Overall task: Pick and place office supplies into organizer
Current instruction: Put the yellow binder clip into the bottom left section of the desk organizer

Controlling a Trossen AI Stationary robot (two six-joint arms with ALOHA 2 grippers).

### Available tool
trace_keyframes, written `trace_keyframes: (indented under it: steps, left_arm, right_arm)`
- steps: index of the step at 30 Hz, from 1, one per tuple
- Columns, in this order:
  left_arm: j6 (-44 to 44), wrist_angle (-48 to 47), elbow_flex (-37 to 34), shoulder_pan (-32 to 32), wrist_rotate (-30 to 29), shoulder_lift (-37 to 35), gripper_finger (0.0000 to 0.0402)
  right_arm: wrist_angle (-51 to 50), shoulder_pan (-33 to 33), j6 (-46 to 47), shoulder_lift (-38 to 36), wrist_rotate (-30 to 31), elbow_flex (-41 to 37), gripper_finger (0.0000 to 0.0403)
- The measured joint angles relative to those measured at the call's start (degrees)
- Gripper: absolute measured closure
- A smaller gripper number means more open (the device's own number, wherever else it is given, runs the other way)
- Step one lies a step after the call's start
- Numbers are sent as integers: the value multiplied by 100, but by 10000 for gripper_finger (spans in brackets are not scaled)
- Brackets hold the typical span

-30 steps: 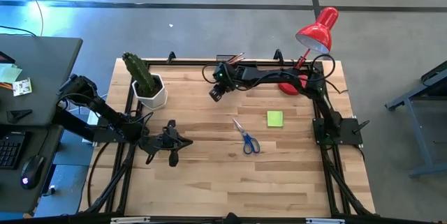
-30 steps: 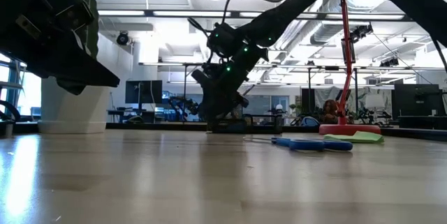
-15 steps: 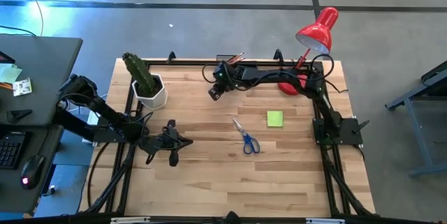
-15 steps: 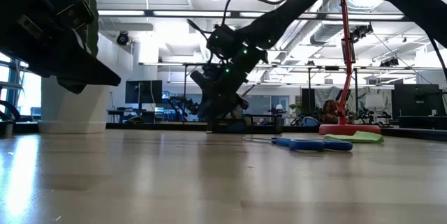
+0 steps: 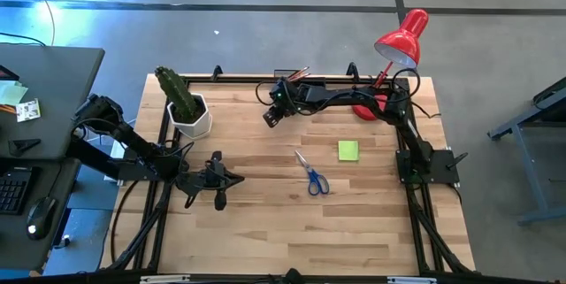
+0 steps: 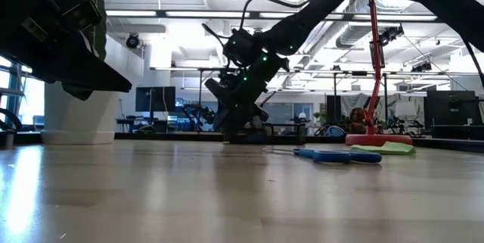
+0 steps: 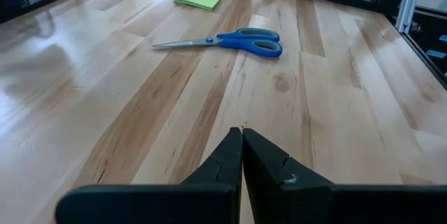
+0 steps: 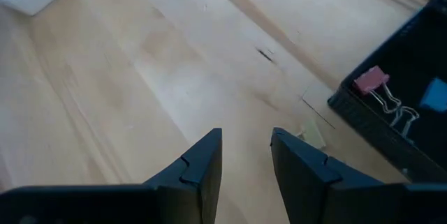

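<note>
Blue-handled scissors (image 5: 311, 174) lie flat mid-table, with the lime-green sticky pad (image 5: 348, 149) flat to their right. The black organizer (image 5: 292, 77) stands at the far edge. In the right wrist view, the organizer (image 8: 401, 116) holds a pink binder clip (image 8: 372, 81) and a blue block (image 8: 434, 97). My right gripper (image 5: 272, 116) hovers over bare wood just in front of the organizer; my right gripper (image 8: 246, 140) is open with nothing between its fingers. My left gripper (image 5: 217, 183) is shut at the table's left, and the scissors (image 7: 230, 41) lie well ahead of my left gripper (image 7: 242, 137).
A potted cactus in a white pot (image 5: 187, 107) stands at the far left. A red desk lamp (image 5: 400, 38) rises over the far right corner. Bare wood lies across the near half of the table (image 5: 292, 231).
</note>
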Motion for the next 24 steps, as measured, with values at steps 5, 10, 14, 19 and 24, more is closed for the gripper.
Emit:
trace_keyframes:
  steps: [5, 10, 14, 19, 24]
  left_arm:
    - [4, 0, 1, 0, -2, 0, 399]
    - [-4, 0, 0, 0, -2, 0, 399]
    - [2, -2, 0, 0, -2, 0, 399]
    - [-51, -4, 0, 0, -160, 0, 399]
    - [-92, -4, 0, 0, -251, 0, 399]
  right_arm:
    - [48, -2, 61, 8, -15, 1, 284]
    - [-52, 26, 122, 8, -20, 0, 284]
    - [-15, 138, -101, 8, 61, 0, 284]
    - [44, 332, -573, -207, 86, -7, 284]
    - [-409, 693, -1274, -945, 769, -50, 284]
